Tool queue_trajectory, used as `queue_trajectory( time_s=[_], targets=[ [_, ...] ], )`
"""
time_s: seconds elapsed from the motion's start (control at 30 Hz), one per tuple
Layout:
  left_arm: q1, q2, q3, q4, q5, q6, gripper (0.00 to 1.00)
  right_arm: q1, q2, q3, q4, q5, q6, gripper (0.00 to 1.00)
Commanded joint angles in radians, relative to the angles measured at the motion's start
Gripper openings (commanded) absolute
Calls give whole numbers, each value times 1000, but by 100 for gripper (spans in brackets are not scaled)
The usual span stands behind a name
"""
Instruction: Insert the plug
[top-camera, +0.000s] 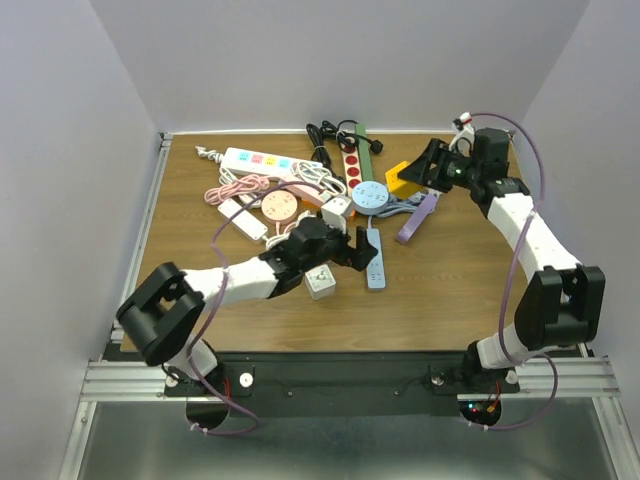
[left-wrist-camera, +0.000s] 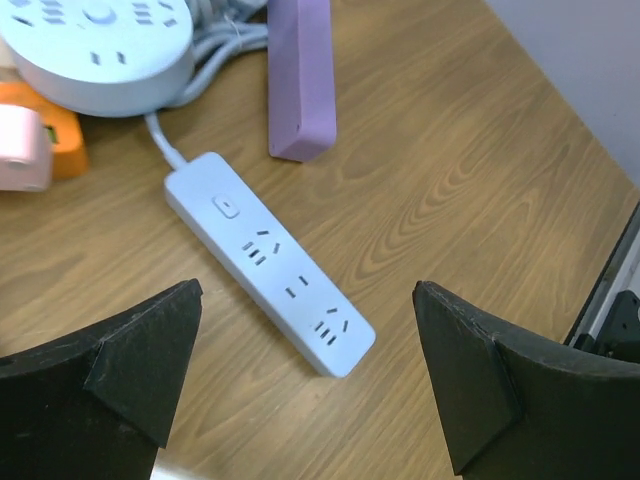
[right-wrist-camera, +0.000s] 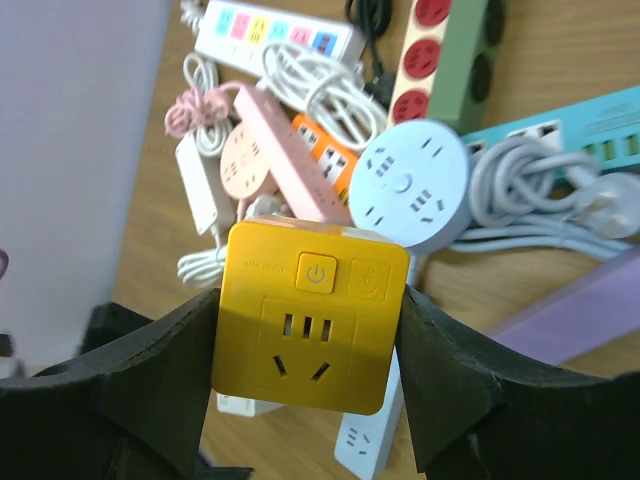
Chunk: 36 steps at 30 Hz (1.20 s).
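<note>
Right fingers (right-wrist-camera: 160, 370) clamp the yellow cube adapter (right-wrist-camera: 310, 320) from both sides. Its socket face points at the wrist camera, and it sits at the far-right edge of the pile of power strips. Left fingers (left-wrist-camera: 130, 350) are spread wide with nothing between them, hovering over the white three-outlet power strip (left-wrist-camera: 270, 260), which lies flat on the bench (left-wrist-camera: 480, 150) with its switch end near the purple strip (left-wrist-camera: 300, 70) and round socket hub (left-wrist-camera: 95, 40).
</note>
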Motion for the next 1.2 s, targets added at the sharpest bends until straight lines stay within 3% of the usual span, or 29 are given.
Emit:
queue_trajectory(
  time_s=[0.0, 0.37, 0.9, 1.03, 1.07, 1.17],
  targets=[
    [-45, 124, 153, -147, -129, -102, 99, -47, -121, -11, 49, 102, -22, 0],
    [-109, 353, 375, -379, -295, -105, 99, -67, -239, -74, 47, 126, -28, 1],
    [-115, 462, 447, -389, -227, 14, 99, -92, -269, -116, 44, 105, -22, 0],
    [-115, 466, 455, -425, -235, 62, 86, -92, -272, -120, 46, 100, -22, 0],
    [-115, 465, 458, -443, -241, 77, 75, -92, -270, -120, 46, 88, -23, 0],
    [-115, 454, 454, -477, -250, 108, 57, -92, -263, -131, 46, 35, -40, 1]
  ],
)
